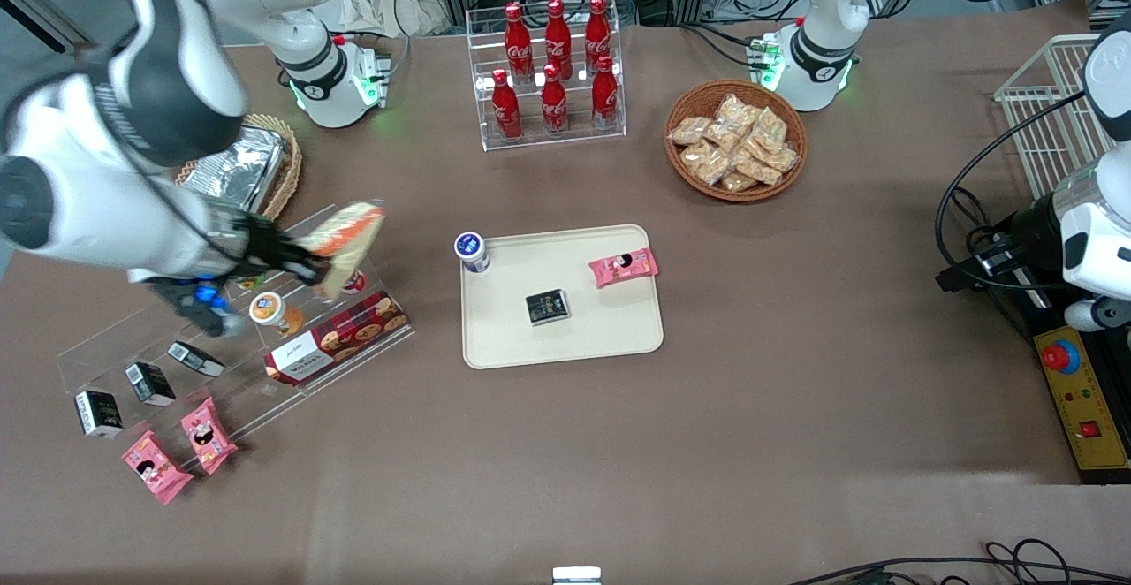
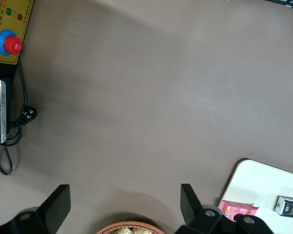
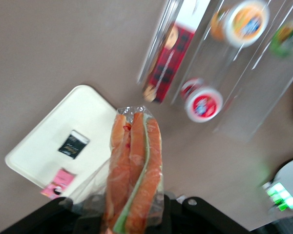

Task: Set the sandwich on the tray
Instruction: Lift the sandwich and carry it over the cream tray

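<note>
The brown surface (image 1: 795, 444) carries everything, and my own arm blocks much of its corner at my end. The tray (image 1: 565, 342) lies flat near the middle of the surface. On it I see a pink snack packet (image 1: 624, 267), a small black carton (image 1: 547, 307) and, at one corner, a white bottle with a blue cap (image 1: 472, 252).

On my right side of the surface stands a clear acrylic rack (image 1: 292, 373), its edges hard to trace. It holds a red tartan biscuit box (image 1: 336, 338), an orange-lidded cup (image 1: 267, 308), dark little cartons (image 1: 147, 383) and two more pink packets (image 1: 181, 448); a red-lidded cup (image 3: 203, 104) is mostly hidden under the sandwich in the front view.

Nearer the arm bases sit a stand of red cola bottles (image 1: 554, 68), a wicker basket of cracker packs (image 1: 736, 140), and a foil container (image 1: 231, 170) partly covered by my arm.

My hand (image 1: 296, 256) hovers above the rack and is closed on the sandwich (image 1: 349, 236), gripping its wide end through the clear wrap. The wedge is in the air, its narrow end pointing toward the tray, well short of it. In the wrist view the sandwich (image 3: 136, 175) shows orange and green layers, and the wrap hides my fingertips. The picture there is smeared, so labels on the rack items cannot be read.
</note>
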Controlling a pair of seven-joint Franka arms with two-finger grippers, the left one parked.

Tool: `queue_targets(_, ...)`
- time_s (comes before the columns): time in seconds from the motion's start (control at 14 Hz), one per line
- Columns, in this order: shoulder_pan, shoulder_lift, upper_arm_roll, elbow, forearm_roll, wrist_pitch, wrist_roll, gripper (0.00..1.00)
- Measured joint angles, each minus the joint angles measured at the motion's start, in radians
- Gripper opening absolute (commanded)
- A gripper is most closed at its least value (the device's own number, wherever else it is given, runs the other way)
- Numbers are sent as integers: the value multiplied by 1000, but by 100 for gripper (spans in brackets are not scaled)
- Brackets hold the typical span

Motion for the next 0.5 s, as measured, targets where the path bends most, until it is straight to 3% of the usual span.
queue_targets(0.14, 70, 48, 0, -1, 33, 63, 162, 0)
queue_targets(0.36, 139, 146, -1, -2, 139, 182, 363, 0)
queue_targets(0.5, 202, 205, -1, -2, 146, 274, 478, 0)
